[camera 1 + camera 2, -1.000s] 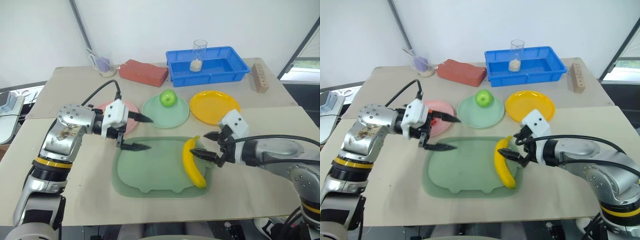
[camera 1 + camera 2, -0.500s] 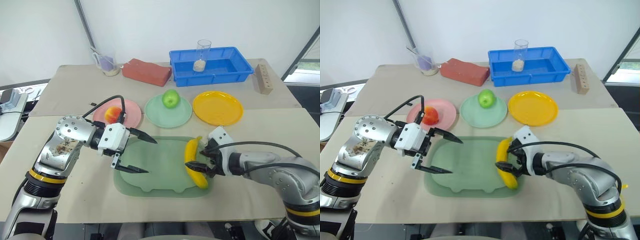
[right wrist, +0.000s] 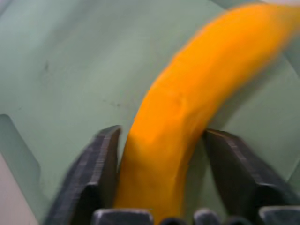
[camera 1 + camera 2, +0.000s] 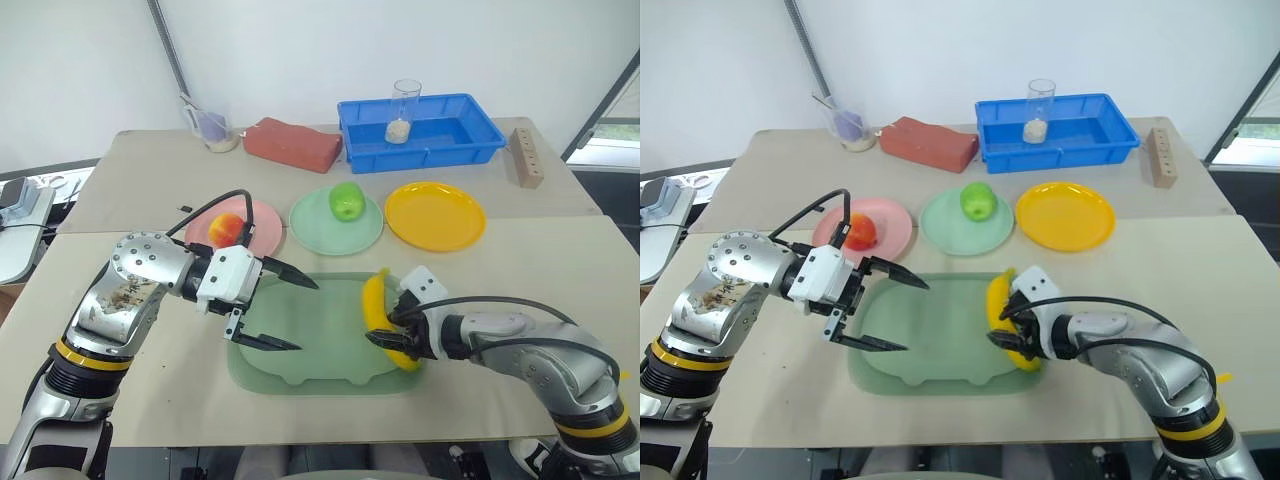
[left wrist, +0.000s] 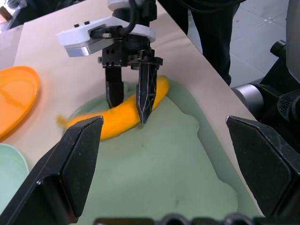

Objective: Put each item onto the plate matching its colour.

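Right wrist view: the banana [image 3: 187,122] is smooth, orange-yellow and gently curved, its body running up between the two dark fingers [image 3: 93,178] of the right tool [image 4: 392,333], which are closing on it from both sides — not yet clamped on the banana. It lies on the large green tray [image 4: 310,345]. In the left eye view its long axis runs from the near right corner of the tray toward the far side, stem end pointing at the yellow-orange plate [image 4: 435,214].

Left wrist view — the right tool is seen from the front, its two fingers straddling the banana's middle, the fruit resting on the tray; this closing is partly hidden in the head views.

The left tool [image 4: 285,312] hovers over the tray's left part, fingers wide apart, holding nothing.

On the bench [image 4: 140,185], the green apple [image 4: 346,200] sits on the mint green plate [image 4: 315,225]; the red-orange apple [image 4: 227,228] sits on the pink plate [image 4: 262,222].
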Robot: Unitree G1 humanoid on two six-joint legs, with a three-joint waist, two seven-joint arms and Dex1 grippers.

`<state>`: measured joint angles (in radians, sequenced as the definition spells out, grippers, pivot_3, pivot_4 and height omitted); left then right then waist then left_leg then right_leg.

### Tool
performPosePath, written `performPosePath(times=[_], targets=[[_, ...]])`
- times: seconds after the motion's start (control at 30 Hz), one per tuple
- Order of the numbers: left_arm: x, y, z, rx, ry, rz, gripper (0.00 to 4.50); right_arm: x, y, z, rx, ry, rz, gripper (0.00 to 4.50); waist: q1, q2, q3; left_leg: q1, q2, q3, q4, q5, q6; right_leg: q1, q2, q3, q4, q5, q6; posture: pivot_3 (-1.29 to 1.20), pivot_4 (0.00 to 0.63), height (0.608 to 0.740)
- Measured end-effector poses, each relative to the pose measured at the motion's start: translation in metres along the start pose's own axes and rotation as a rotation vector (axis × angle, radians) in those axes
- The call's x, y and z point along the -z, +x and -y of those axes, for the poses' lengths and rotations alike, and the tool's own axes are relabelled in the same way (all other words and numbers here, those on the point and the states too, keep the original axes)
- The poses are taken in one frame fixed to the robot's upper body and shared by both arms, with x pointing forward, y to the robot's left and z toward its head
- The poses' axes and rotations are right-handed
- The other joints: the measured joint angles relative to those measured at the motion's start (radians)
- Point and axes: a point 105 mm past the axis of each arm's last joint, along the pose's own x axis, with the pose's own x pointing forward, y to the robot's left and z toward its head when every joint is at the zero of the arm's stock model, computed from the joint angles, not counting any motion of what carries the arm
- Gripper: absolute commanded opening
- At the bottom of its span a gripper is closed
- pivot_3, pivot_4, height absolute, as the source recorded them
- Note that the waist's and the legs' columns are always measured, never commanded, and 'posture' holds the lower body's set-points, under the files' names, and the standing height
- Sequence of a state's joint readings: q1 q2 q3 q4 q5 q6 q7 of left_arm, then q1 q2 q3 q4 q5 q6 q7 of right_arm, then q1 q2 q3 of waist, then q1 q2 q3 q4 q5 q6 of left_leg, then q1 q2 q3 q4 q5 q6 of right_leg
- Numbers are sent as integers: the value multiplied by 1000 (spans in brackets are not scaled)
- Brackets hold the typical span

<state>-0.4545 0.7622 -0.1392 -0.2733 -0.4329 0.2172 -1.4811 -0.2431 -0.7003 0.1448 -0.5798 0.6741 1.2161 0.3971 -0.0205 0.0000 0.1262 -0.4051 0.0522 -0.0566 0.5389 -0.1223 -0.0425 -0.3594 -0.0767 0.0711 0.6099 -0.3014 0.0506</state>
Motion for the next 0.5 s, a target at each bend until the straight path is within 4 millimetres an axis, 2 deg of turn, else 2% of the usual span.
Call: performPosePath(times=[0.07,0.23,0.3,0.5], targets=[[0,1,0,0,-1,0,4500,0,-1,2,7,-9,5,1275,2,0,0,0,0,0,0,-1,-2,0,0,0,0,0,0,0,150,740],[0,1,-1,-9,-4,2,4500,1,-6,6,12,-41,1,1271,3,0,0,0,0,0,0,-1,-2,0,0,0,0,0,0,0,150,740],[-1,2,-7,-41,-13,15,4500,-4,-16,15,30,-96,5,1271,6,0,0,-1,0,1,1,-1,-2,-1,0,0,0,0,0,0,150,740],[-8,7,-40,-208,-71,85,4500,-63,-49,35,112,-188,208,1271,3,-1,1,0,0,-1,1,1,1,0,1,0,1,0,1,0,150,740]])
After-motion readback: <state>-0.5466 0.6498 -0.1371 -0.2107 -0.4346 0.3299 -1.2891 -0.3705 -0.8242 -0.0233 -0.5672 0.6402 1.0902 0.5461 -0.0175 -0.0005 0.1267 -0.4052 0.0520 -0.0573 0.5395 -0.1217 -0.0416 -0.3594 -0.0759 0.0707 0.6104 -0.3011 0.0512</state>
